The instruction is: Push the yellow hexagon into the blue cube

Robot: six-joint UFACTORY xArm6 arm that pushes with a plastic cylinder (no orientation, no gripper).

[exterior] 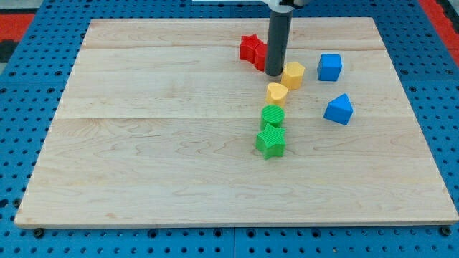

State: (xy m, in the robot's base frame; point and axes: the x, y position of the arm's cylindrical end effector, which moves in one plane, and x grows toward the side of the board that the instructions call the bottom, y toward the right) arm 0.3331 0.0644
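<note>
Here my tip [275, 74], a bare rod with no end effector to open or close, touches the yellow hexagon's [292, 74] left side; the blue cube [330, 67] sits right, apart. An off-centre shove could spin the hexagon past it.

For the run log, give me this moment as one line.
tip: touching yellow hexagon's left side | blue cube: right of hexagon, apart | push: not finished

The hexagon [292, 74] lies between my tip [274, 74], at its left, and the cube [330, 67].
</note>
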